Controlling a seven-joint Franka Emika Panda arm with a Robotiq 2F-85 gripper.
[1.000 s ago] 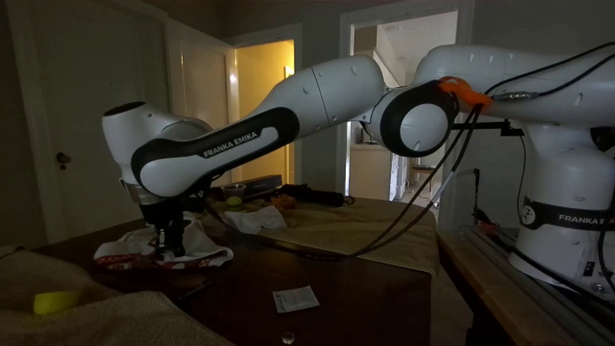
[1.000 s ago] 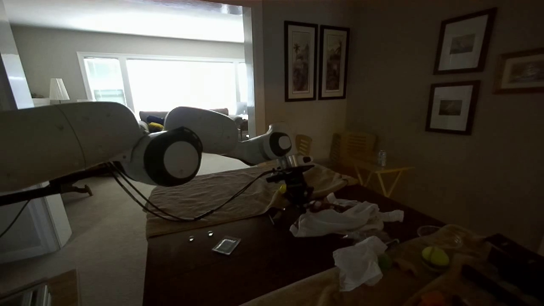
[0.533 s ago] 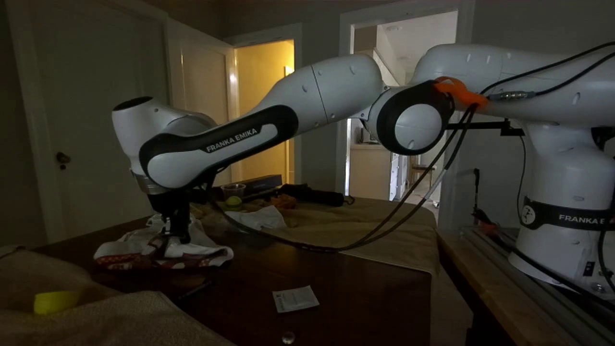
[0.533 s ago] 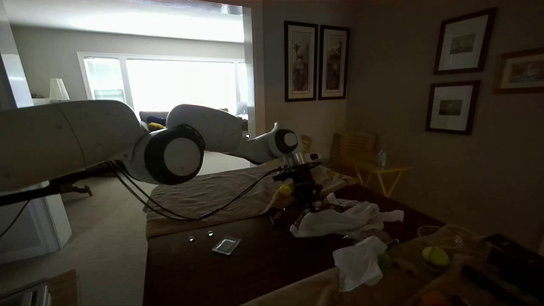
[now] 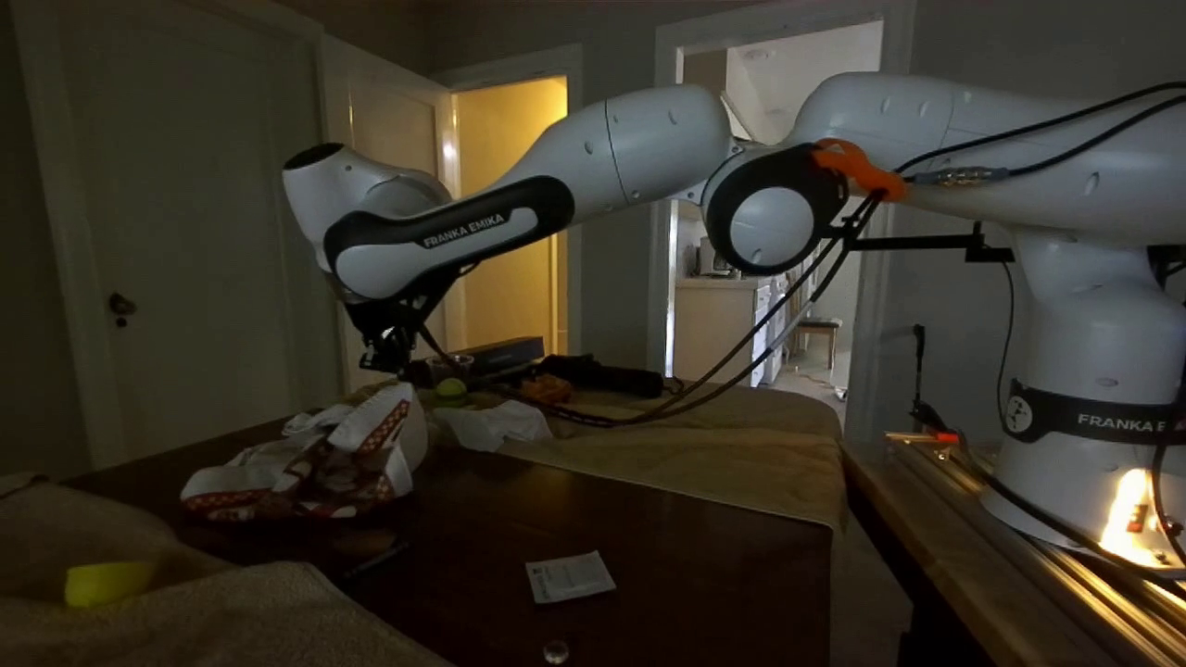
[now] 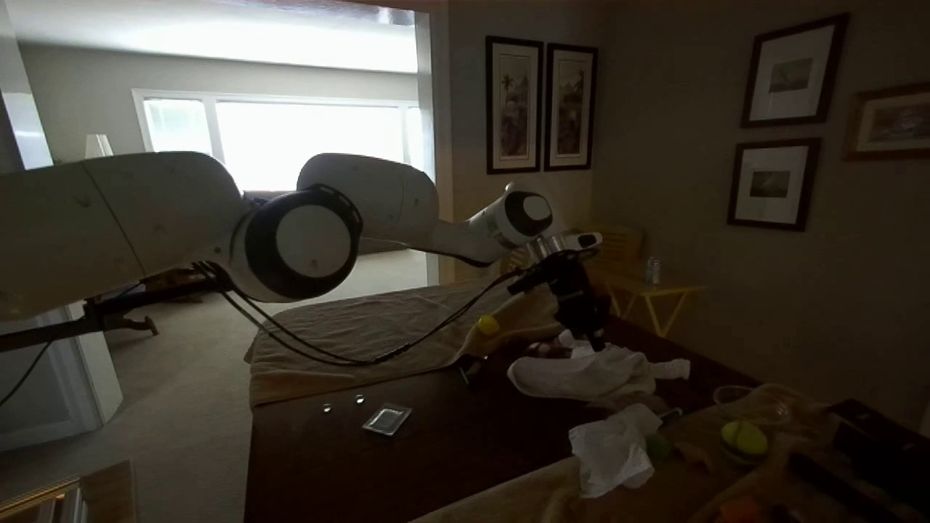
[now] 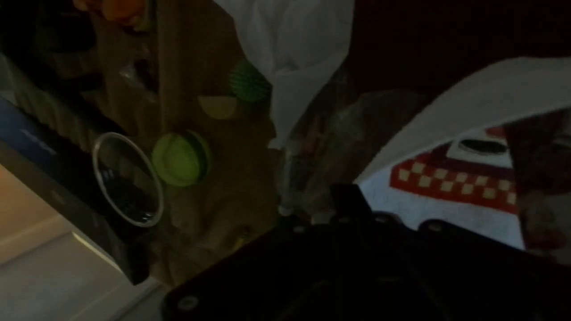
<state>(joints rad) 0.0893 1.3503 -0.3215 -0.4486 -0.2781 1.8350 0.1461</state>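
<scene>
Pinching an upper edge of a printed dish towel [image 5: 324, 454], the gripper [image 6: 596, 342] hangs over the dark wooden table [image 5: 667, 556], its fingers [image 7: 350, 196] drawn together on the fabric with hardly a gap visible (the wrist view is very dark). The towel's red-checked band [image 7: 453, 183] runs close beside the fingertips. The lift looks only partly made: one edge stands up in a peak, while the bulk lies bunched on the wood, not yet raised. Near the towel are a clear plastic bag [image 7: 343, 138], with something reddish in or behind it, and a crumpled white tissue [image 7: 299, 49]. Farther out, a clear round tub [image 7: 100, 179] sits just beside a yellow-green ball [image 7: 178, 159]; what it contains is too dark to tell. Well apart, a small yellow piece [image 5: 107, 585], perhaps a cup, rests on a tan cloth [image 5: 259, 607], its inside hidden.
</scene>
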